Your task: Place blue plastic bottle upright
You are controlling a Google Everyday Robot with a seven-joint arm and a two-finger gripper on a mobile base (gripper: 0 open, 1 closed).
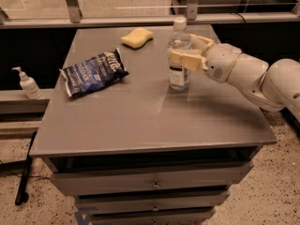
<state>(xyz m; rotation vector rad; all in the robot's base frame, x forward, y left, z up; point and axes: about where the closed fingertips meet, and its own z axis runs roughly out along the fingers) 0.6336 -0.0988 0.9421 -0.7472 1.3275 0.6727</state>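
Now the gripper (189, 51) is pinching the bottle (179, 76), which is standing upright on the worktop (140, 121) near its far right corner, with the fingers (185, 60) pressing on both its sides.

Single view only. Looks down at a slant from above the front edge of the table (140, 125), facing the glass partition (140, 3) along the far side. Sits near enough to fill most of the width with the table, yet takes in the drawers (150, 184) beneath and strips of floor (14, 172) at both sides. Catches the arm (253, 76) entering from the right, with the hand (183, 49) over the table's far right part, clasped on the upright blue plastic bottle (179, 76).
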